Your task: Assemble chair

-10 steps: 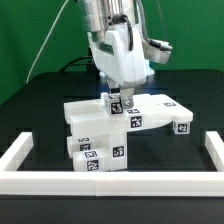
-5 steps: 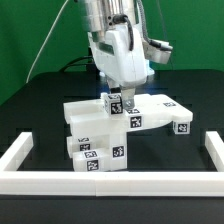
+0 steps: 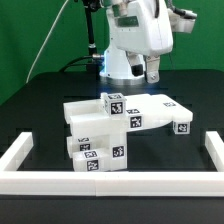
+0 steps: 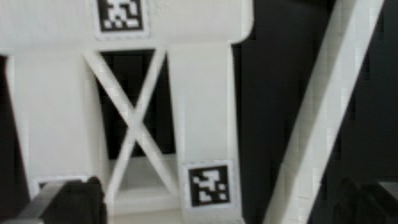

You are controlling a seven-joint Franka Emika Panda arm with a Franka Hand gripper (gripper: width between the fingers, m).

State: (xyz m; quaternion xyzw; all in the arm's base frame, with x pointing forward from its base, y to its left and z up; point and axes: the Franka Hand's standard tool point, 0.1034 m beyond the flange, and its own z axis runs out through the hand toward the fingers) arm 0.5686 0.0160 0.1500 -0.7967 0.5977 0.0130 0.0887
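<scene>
The chair stands as a cluster of white blocky parts with black-and-white tags in the middle of the black table: a flat slab on top, thick blocks below, and an arm of parts reaching toward the exterior view's right. My gripper hangs well above and behind it, open and empty. In the wrist view the cross-braced piece fills the frame, with a long white part beside it. My dark fingertips show at the frame's lower corners, wide apart, with nothing between them.
A low white border rail runs along the front and up both sides of the black table. The robot's white body and cables rise behind the chair.
The gripper was low, right at the top of the chair's tagged upright block. It has risen and moved toward the exterior view's right, leaving the chair parts in place.
</scene>
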